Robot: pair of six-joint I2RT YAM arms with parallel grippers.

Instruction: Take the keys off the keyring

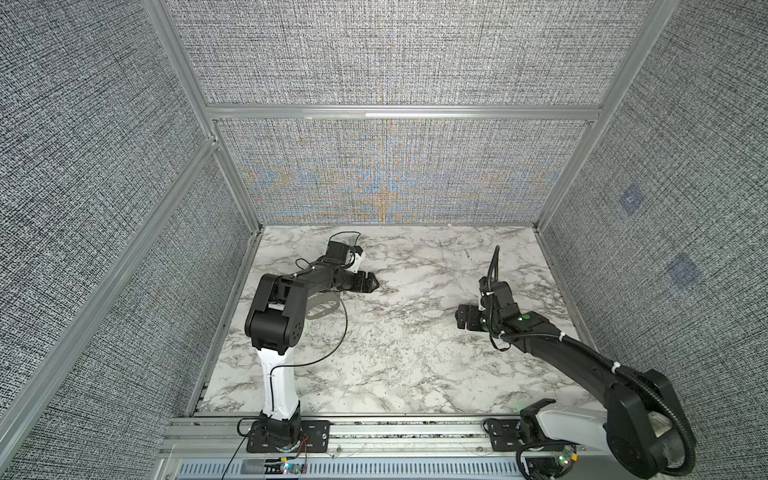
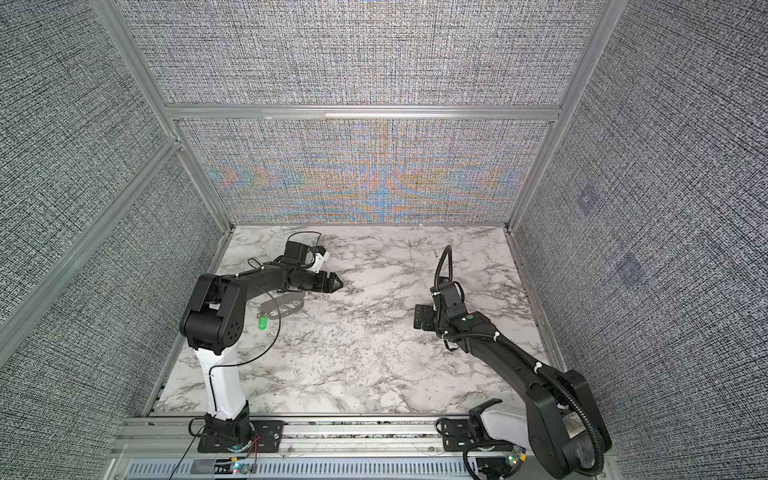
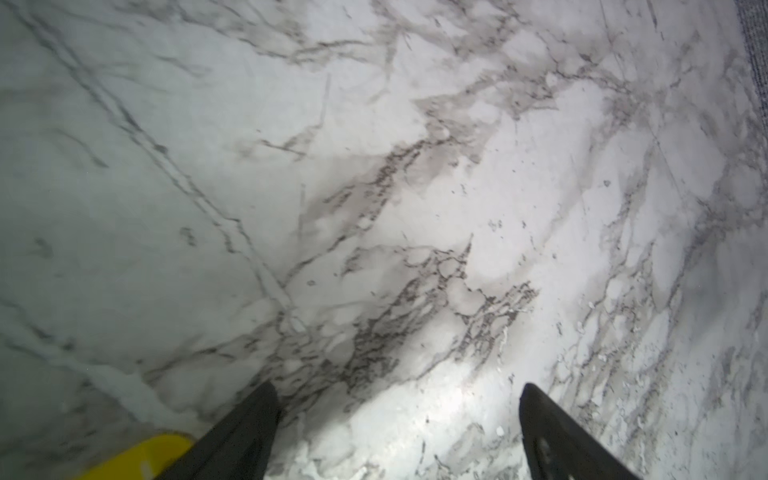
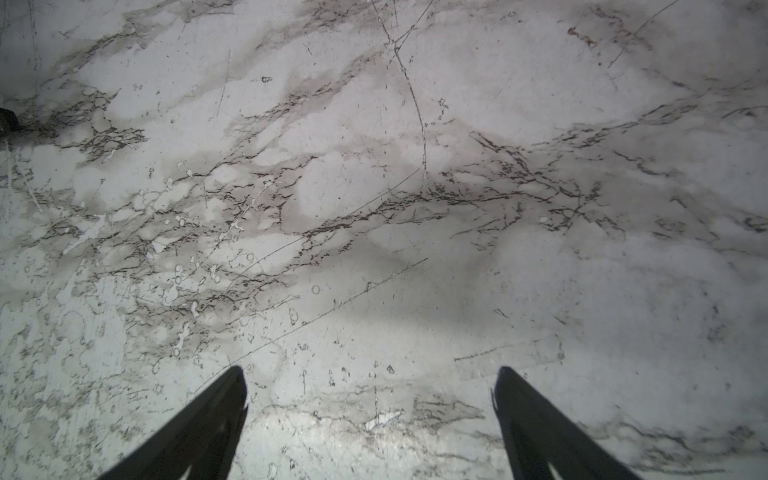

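Keyring (image 2: 291, 307) and green-tagged key (image 2: 262, 322) are seen lying together on the surface (image 2: 374, 353) under the left arm (image 2: 249, 286), with a yellow tag (image 3: 141, 455) beside the left claw (image 3: 398, 386), which, like the right claw (image 4: 370, 370), is spread wide and empty, presumably for a fresh grasp.

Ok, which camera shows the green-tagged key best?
A top view: the green-tagged key lies in plain sight on the marble at the keyring's end. In a top view the left arm covers it. Neither wrist view shows it; the left wrist catches only a yellow tag.
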